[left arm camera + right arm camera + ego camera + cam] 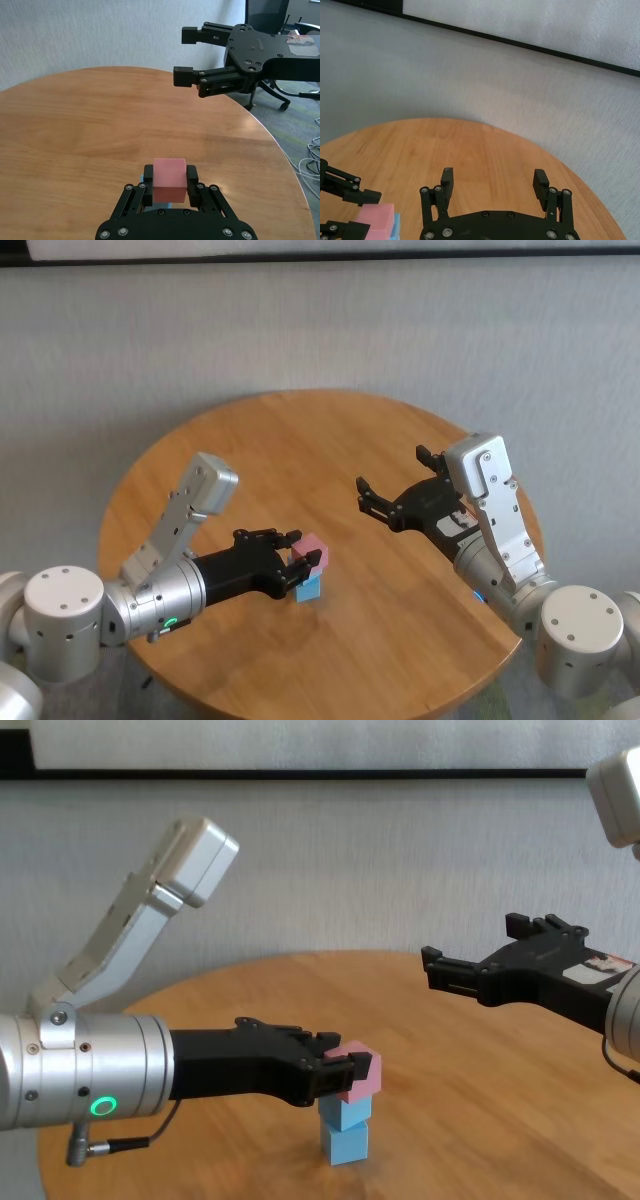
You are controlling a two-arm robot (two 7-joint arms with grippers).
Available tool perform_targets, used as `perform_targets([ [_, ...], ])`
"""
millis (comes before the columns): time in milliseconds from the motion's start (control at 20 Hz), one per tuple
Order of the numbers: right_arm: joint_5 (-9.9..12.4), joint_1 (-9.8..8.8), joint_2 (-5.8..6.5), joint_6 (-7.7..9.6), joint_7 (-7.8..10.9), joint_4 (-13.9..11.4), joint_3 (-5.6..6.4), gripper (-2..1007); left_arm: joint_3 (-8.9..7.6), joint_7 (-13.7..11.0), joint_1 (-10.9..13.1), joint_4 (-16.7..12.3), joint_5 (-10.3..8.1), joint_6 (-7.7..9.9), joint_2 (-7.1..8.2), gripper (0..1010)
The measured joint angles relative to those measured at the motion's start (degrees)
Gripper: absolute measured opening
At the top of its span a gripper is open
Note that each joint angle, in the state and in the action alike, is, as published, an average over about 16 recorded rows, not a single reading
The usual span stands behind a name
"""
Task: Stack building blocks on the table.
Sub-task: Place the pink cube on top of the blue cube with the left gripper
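Two light blue building blocks stand stacked on the table (480,1070), the upper one (347,1111) on the lower one (346,1144). A pink block (360,1072) sits right on top of them, turned slightly, and my left gripper (345,1082) is shut on it. In the head view the pink block (311,551) covers part of the blue stack (309,588). My right gripper (392,470) hovers open and empty above the table, to the right of the stack and apart from it.
The round wooden table (300,440) is bare around the stack. A grey wall rises behind it. In the left wrist view an office chair base (272,95) and cables (312,160) lie on the floor beyond the table's edge.
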Motion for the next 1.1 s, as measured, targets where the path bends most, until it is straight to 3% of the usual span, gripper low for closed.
perform_targets([
  [1100, 0.0, 0.0, 0.0, 0.0, 0.0, 0.0, 0.0, 1005, 1.09, 0.58, -1.87, 2.11, -0.91, -1.32, 0.84, 400],
])
